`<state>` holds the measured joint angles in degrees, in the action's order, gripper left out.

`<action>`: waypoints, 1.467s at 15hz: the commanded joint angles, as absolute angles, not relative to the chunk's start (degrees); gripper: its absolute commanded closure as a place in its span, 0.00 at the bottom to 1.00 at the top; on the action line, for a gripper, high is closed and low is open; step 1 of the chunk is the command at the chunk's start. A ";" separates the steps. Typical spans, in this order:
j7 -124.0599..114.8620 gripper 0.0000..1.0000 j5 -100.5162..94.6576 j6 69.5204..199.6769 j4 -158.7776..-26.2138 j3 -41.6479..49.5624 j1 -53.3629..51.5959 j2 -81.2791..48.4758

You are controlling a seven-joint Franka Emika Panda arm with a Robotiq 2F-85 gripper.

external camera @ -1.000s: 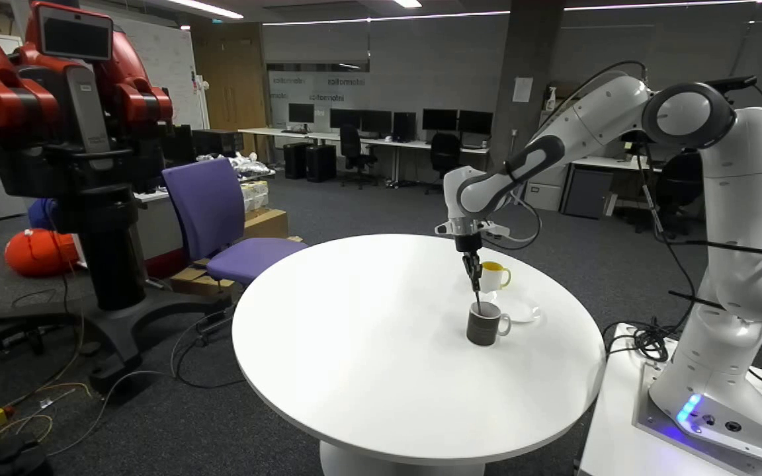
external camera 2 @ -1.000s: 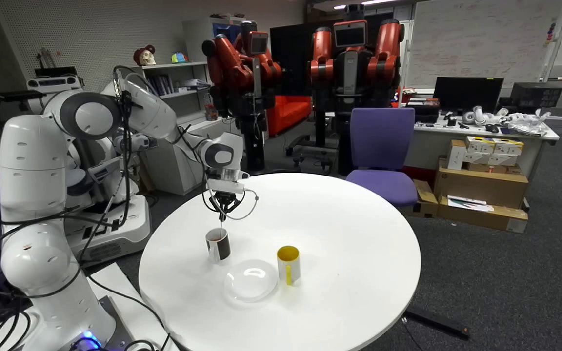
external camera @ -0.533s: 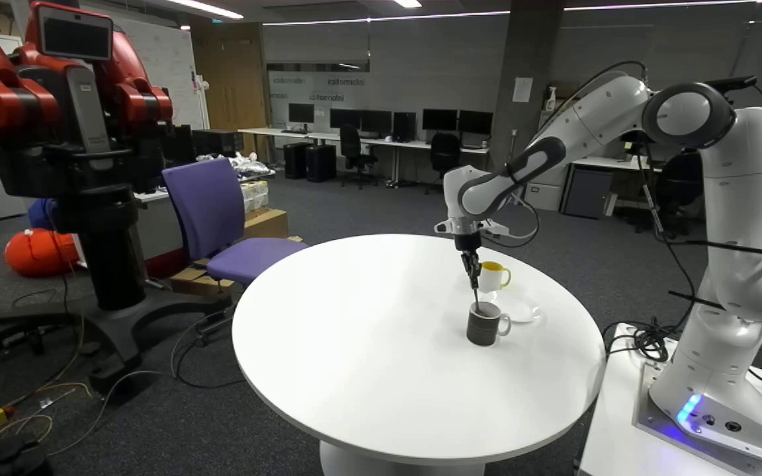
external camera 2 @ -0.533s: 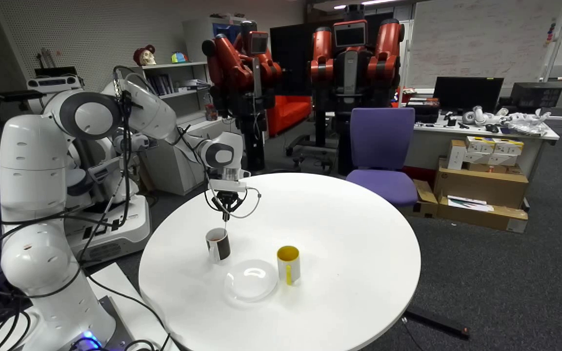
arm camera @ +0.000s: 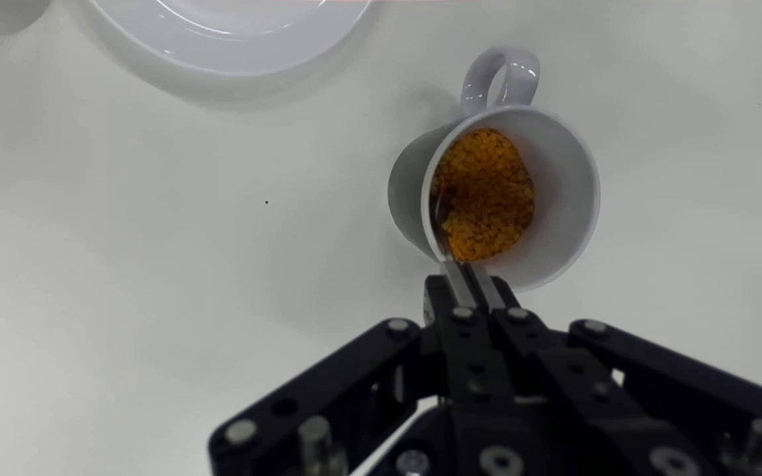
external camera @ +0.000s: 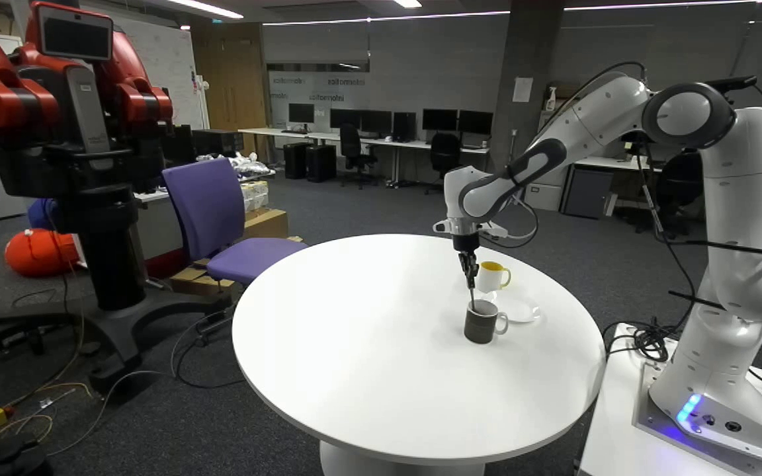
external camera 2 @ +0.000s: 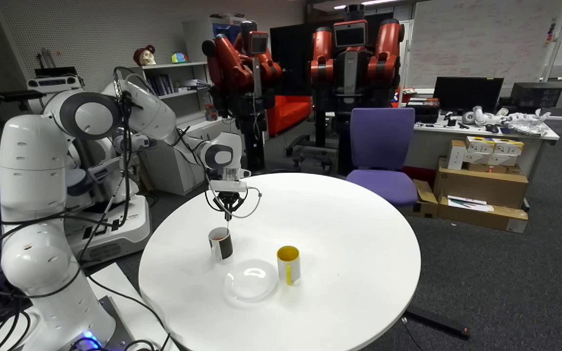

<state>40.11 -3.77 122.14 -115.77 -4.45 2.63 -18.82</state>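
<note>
My gripper [arm camera: 467, 266] is shut on a thin metal spoon and points down over a dark grey and white mug [external camera: 479, 328]. The gripper also shows in both exterior views [external camera: 471, 285] [external camera 2: 228, 218]. The spoon [external camera: 473, 301] reaches down into the mug and leans near its rim. In the wrist view the spoon's dark bowl [arm camera: 444, 205] lies against the inner wall, among orange grains [arm camera: 487, 192] at the mug's bottom. The mug [arm camera: 563, 192] stands upright with its handle toward the plate. The spoon's upper end is hidden between the fingers.
A white plate [external camera 2: 251, 291] lies beside the mug on the round white table [external camera 2: 349, 302]. A white mug with yellow inside and yellow handle [external camera 2: 283, 265] stands past the plate. A purple chair [external camera 2: 382, 146] stands behind the table. A cable loops near the wrist.
The gripper and spoon have shifted slightly, leftward in an exterior view and rightward in an exterior view. In the last half second the dark mug has slid a little the same way.
</note>
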 commanded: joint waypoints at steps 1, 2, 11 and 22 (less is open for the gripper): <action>38.93 0.99 -4.68 123.65 -117.74 -4.41 1.96 -17.15; 38.95 0.99 -4.55 123.54 -117.89 -4.50 1.80 -17.07; 38.61 0.99 -3.34 123.44 -118.01 -5.29 0.98 -17.14; 36.76 0.99 -6.74 122.51 -119.48 -4.87 0.32 -15.59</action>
<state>37.91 -4.87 122.42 -116.71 -5.01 0.76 -18.77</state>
